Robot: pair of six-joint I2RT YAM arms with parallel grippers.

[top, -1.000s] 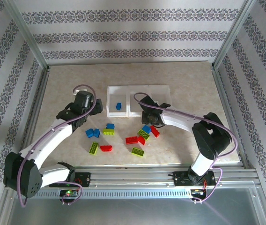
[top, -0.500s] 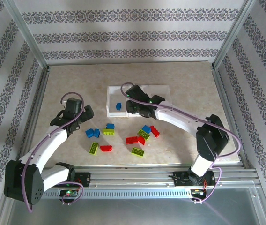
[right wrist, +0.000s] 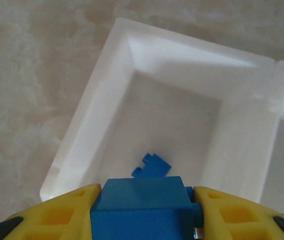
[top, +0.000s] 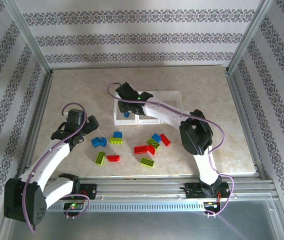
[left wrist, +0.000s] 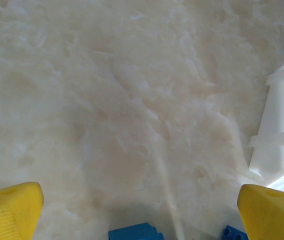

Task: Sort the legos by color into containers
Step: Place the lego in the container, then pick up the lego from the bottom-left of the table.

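My right gripper (right wrist: pixel 144 212) is shut on a blue lego (right wrist: pixel 141 205) and hangs over the left bin (right wrist: pixel 89 122) of the containers (top: pixel 171 99). One blue lego (right wrist: pixel 151 166) lies on that bin's floor, also seen from above as a blue lego (top: pixel 126 114) just below the right gripper (top: pixel 125 104). My left gripper (top: pixel 80 131) stands open left of the pile, low over the table, with a blue lego (left wrist: pixel 134 232) at the near edge between its fingers (left wrist: pixel 9 207). Loose legos lie on the table: blue (top: pixel 99 142), green (top: pixel 100 158), red (top: pixel 141 149).
More legos are scattered in front of the tray: green (top: pixel 147 162), red (top: pixel 165 140), blue (top: pixel 156 137), red (top: pixel 113 158). A corner of the white tray (left wrist: pixel 282 130) stands right of the left gripper. Metal frame posts (top: pixel 32 45) and patterned walls bound the table.
The right arm has swung left from the pile to above the left bin, carrying the blue lego. The left arm has drawn back toward the left and nearer its base.
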